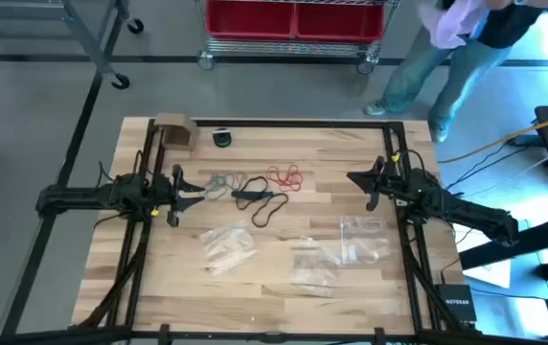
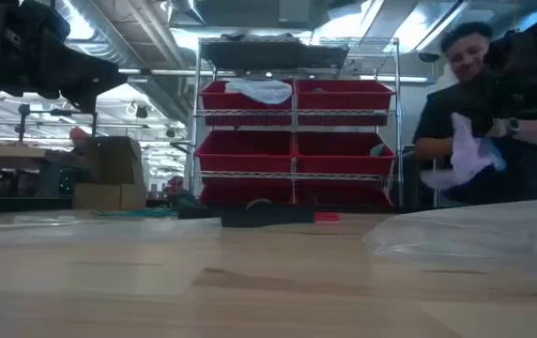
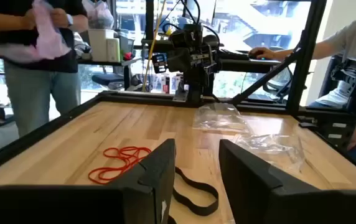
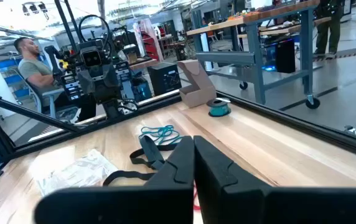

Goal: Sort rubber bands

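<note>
Two dark jointed arms, black cable bundles, blocky matte-black fingers (image 3: 246,180), small yellow wrist markings.

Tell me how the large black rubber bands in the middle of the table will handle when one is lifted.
The large black rubber bands lie in loose, irregular loops flat on the wooden table, so one would likely droop limply. They overlap, so lifting one may drag a neighbour. Thin and flat, they probably weigh little and will not roll.

You see red rubber bands (image 1: 286,176), black rubber bands (image 1: 260,199), teal rubber bands (image 1: 222,182) on pale striped wood table (image 1: 284,287).
</note>
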You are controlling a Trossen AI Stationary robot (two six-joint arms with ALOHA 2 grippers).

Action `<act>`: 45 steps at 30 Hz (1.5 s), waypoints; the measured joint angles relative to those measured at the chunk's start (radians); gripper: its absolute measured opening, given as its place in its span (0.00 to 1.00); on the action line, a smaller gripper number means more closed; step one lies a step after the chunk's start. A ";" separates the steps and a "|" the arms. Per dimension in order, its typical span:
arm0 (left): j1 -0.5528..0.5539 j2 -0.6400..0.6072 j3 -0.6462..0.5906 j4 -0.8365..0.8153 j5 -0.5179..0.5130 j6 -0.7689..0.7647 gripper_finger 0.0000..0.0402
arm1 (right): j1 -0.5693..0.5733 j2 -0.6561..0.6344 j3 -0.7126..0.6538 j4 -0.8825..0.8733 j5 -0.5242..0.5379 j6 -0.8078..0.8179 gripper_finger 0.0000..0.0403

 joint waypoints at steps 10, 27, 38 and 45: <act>0.000 0.000 0.000 0.000 0.000 0.000 0.29 | 0.000 0.000 0.000 0.000 0.000 0.000 0.00; 0.000 0.000 0.000 0.000 0.000 0.000 0.29 | 0.000 0.000 0.000 0.000 0.000 0.000 0.00; 0.000 0.000 0.000 0.000 0.000 0.000 0.29 | 0.000 0.000 0.000 0.000 0.000 0.000 0.00; 0.000 0.000 0.000 0.000 0.000 0.000 0.29 | 0.000 0.000 0.000 0.000 0.000 0.000 0.00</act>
